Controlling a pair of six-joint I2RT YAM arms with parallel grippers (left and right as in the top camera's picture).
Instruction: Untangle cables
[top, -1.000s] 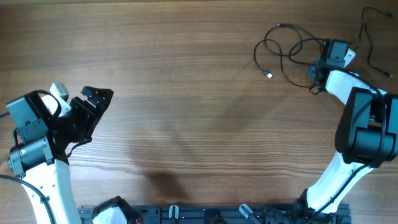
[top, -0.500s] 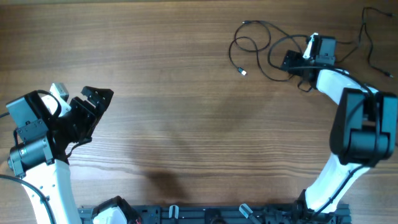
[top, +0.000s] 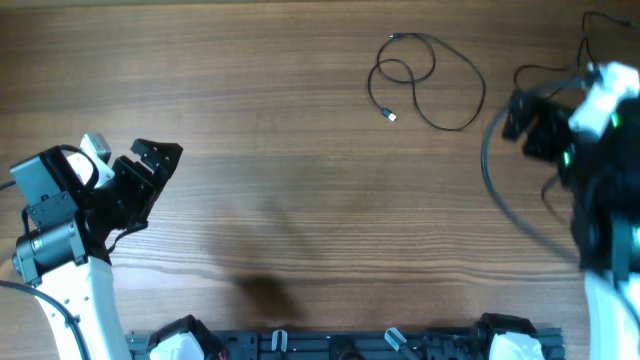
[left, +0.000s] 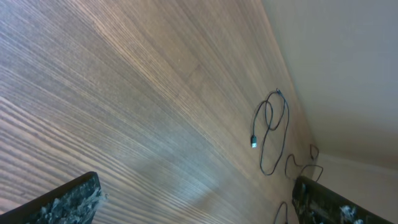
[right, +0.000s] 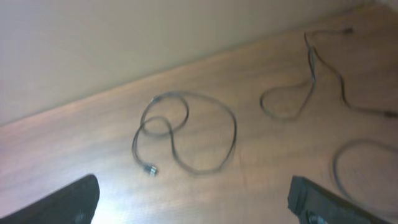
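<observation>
One thin black cable (top: 428, 78) lies in loose loops at the table's far middle-right, its silvery plug tip (top: 391, 117) pointing to the near right. In the right wrist view the same cable (right: 186, 134) lies free ahead of my right gripper (right: 193, 193), which is open and holds nothing. More cable (right: 311, 81) trails at the upper right of that view. In the overhead view my right gripper (top: 522, 118) is blurred, to the right of the loops and apart from them. My left gripper (top: 158, 180) stands open and empty far to the left; its wrist view shows the cable (left: 273, 134) in the distance.
Another thin black cord (top: 592, 50) lies by the far right edge. A blurred dark arc (top: 492, 180) curves beside the right arm; I cannot tell what it is. The table's back edge meets a pale wall (right: 124, 37).
The right gripper dragged the cable to the left, opened and let it go, then drew back to the right. The loops now lie loose by themselves. The left arm has not moved.
</observation>
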